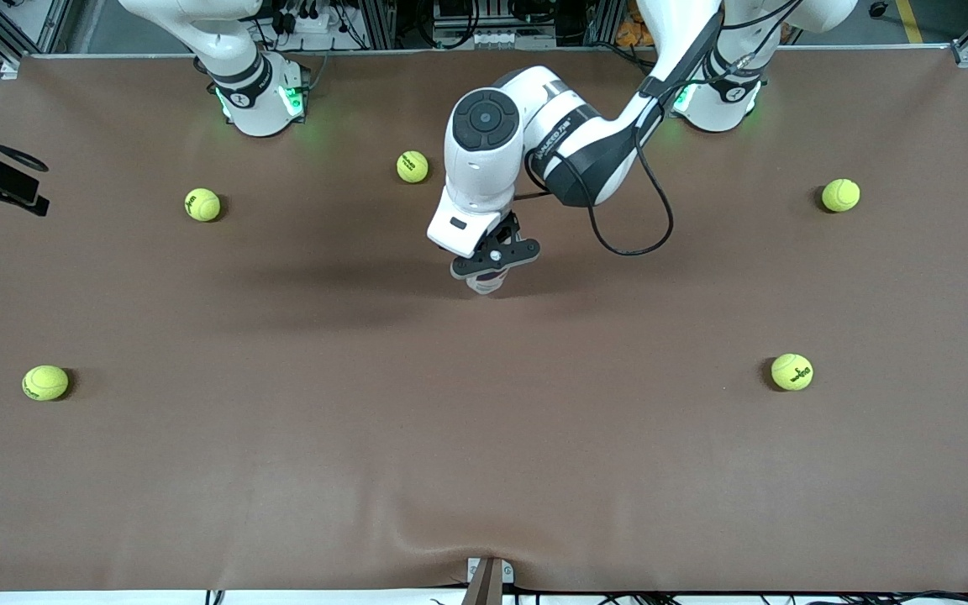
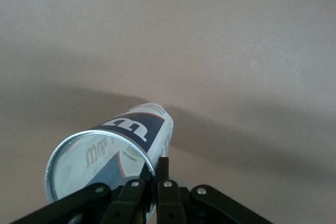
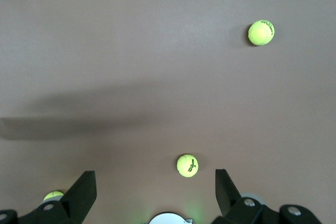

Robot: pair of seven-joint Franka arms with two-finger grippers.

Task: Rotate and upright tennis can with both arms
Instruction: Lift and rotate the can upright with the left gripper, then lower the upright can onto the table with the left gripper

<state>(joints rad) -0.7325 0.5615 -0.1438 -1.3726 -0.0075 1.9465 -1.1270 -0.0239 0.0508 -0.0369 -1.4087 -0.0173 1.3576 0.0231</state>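
While my right gripper (image 3: 152, 195) waits wide open and empty, my left gripper (image 1: 494, 262) pinches the tennis can (image 2: 113, 153) by its rim, over the table (image 1: 282, 437) middle, its bottom end pointing down

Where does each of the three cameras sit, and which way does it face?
Front view: high across the table, facing both arm bases; left arm reaches to mid-table, five tennis balls around.
Left wrist view: on the left arm, looking along the left gripper, jaws shut on the tennis can rim.
Right wrist view: on the right arm, looking down; right gripper jaws open.
Shared: front and left wrist views both show the can.
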